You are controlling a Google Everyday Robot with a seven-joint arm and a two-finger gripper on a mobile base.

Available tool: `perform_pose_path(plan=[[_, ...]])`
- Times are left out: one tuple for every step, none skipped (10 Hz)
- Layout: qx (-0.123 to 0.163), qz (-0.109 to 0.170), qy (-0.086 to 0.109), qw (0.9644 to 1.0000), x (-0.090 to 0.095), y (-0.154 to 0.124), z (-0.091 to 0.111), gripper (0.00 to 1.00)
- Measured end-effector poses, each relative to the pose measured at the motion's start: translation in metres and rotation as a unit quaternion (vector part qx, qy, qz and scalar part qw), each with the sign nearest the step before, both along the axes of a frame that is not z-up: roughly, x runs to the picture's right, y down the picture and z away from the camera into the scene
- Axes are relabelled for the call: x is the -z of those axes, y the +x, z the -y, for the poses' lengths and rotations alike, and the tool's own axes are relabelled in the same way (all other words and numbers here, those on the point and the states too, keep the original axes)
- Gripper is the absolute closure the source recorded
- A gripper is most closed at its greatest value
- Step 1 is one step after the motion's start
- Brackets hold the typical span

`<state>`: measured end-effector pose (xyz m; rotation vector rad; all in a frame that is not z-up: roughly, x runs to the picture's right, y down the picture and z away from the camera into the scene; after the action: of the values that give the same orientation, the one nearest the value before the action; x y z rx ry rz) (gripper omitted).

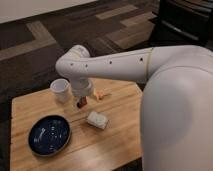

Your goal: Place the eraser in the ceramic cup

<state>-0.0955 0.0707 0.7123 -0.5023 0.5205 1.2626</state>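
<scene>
A floor [25, 70] of dark carpet tiles is seen behind, crossed by paler grey-brown strips [41, 31] laid at angles. Along the top left edge, a pale wall [35, 7] is met by the carpet. The top right corner is taken up by dark, black furniture [186, 21], whose kind cannot be told. In the foreground, a light wooden surface [125, 102] built of jointed planks is shown, raised above the carpet. The room is lit evenly and softly.
</scene>
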Motion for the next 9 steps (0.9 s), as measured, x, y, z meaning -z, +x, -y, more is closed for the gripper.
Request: perform_pose_path(plan=[[0.027,0.007,-0.001,0.9996,-0.003,0.003,0.006,0.35],[0.065,0.006,-0.001,0.9979,-0.007,0.014,0.013,0.35],[0.098,0.012,0.001,0.9951,-0.011,0.020,0.020,0.35],[0.136,0.028,0.004,0.9903,-0.017,0.020,0.027,0.35],[0.152,0.042,0.008,0.9875,-0.021,0.018,0.031,0.35],[0.169,0.064,0.011,0.9836,-0.028,0.013,0.036,0.35],[0.182,0.085,0.012,0.9795,-0.032,0.004,0.037,0.35],[0.191,0.103,0.011,0.9761,-0.037,-0.005,0.036,0.35],[0.194,0.117,0.008,0.9739,-0.040,-0.010,0.035,0.35]])
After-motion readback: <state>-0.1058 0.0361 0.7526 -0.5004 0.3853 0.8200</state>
